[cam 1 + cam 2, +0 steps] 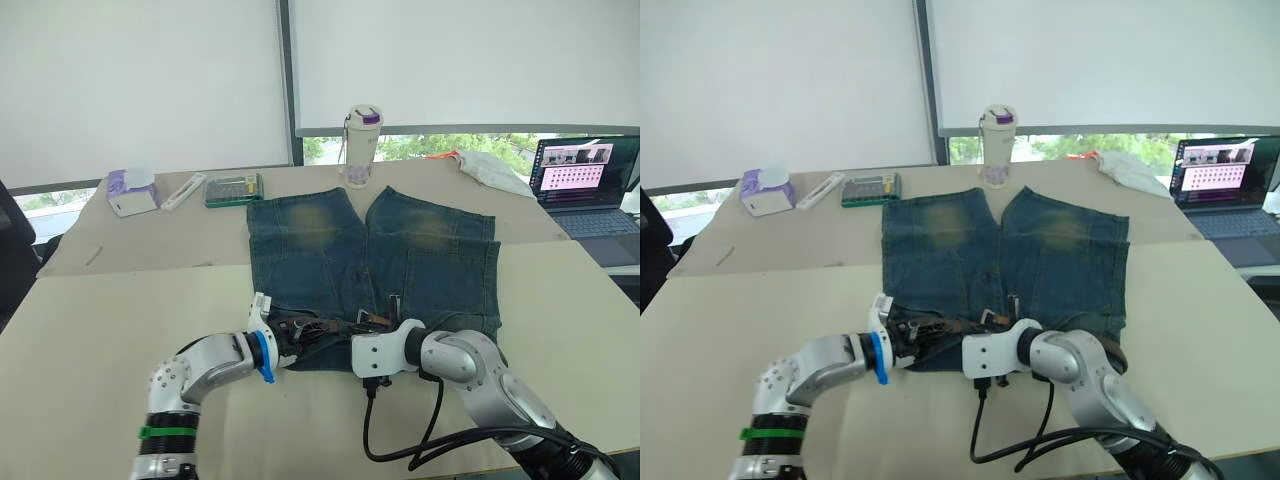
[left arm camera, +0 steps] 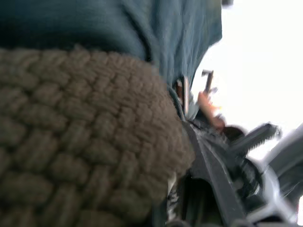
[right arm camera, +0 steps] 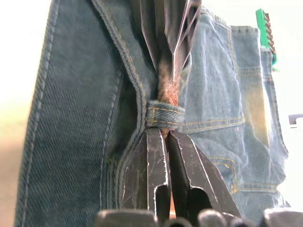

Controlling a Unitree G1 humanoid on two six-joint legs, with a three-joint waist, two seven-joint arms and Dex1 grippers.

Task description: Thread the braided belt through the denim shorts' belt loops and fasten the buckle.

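Note:
The denim shorts (image 1: 330,255) lie flat on the table (image 1: 110,310) with the waistband toward me. Along that waistband runs the braided belt (image 1: 325,325). In the right wrist view the brown strap (image 3: 168,92) passes through a belt loop (image 3: 164,115). My right gripper (image 3: 163,133) is shut on the belt just before that loop. My left gripper (image 1: 295,333) comes from the other side and is shut on the belt, whose weave (image 2: 85,142) is close up in the left wrist view. A small silver piece, probably the buckle (image 1: 393,303), lies on the denim by my right wrist.
At the table's far side stand a white bottle with a purple lid (image 1: 361,146), a green box (image 1: 233,189), a white stick-shaped item (image 1: 184,191) and a tissue box (image 1: 133,192). A laptop (image 1: 585,185) and a white bag (image 1: 490,168) are far right. A black cable (image 1: 400,440) loops under my right arm.

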